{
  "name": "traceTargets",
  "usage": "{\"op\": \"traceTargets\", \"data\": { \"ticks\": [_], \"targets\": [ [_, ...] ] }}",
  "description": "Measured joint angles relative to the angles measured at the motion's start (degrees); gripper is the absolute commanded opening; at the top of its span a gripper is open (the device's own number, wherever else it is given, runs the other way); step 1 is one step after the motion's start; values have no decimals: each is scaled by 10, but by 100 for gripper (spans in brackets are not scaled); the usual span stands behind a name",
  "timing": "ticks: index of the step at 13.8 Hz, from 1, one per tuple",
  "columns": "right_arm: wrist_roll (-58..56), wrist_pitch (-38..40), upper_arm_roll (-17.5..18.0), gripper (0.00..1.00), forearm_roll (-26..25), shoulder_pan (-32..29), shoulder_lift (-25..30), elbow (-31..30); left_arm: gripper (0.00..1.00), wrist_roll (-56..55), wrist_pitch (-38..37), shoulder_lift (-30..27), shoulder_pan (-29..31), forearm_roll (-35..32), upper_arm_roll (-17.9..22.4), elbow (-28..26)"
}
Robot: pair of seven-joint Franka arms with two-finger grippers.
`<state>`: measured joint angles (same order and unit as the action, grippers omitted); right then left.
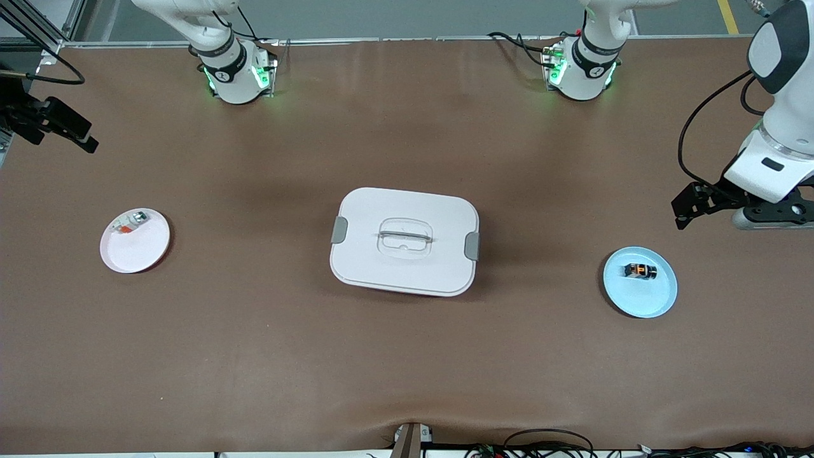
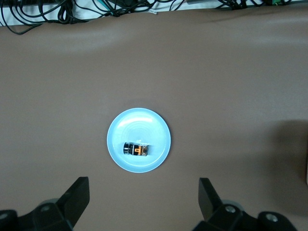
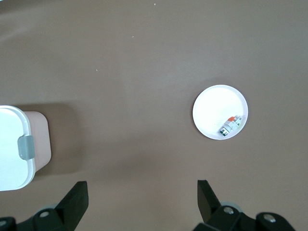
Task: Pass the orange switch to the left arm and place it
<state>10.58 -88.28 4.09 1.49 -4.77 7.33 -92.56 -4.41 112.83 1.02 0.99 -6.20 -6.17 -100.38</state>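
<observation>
Brown matting covers the whole table (image 1: pixel 254 356), and on it the orange switch (image 1: pixel 640 271) lies on its side in a pale blue plate (image 1: pixel 648 302) toward the left arm's end. It looks tiny, hard and light, a stiff little block that should not crush; I'd pinch it across its flat black sides, not on the round button face, since it could roll or skid on the smooth plate. The left claw (image 1: pixel 690 207) hangs above the table near that plate, fingers spread wide and empty. The white latched box (image 1: pixel 404 242) sits mid-table. A white plate (image 1: pixel 135 240) holding a small silver-white part (image 1: pixel 129 224) lies toward the right arm's end, where the right claw (image 1: pixel 60 130) waits, also spread and empty.
</observation>
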Motion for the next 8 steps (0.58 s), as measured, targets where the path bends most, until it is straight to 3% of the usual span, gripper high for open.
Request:
{"op": "traceTargets", "data": {
  "ticks": [1,4,8],
  "targets": [
    [0,1,0,100,0,0,-3,3,100,0,-10,0,-12,1,9,6],
    [0,1,0,100,0,0,-7,5,100,0,-47,0,-85,13,85,32],
    [0,2,0,100,0,0,-7,5,100,0,-67,-15,-95,33,110,46]
  ]
}}
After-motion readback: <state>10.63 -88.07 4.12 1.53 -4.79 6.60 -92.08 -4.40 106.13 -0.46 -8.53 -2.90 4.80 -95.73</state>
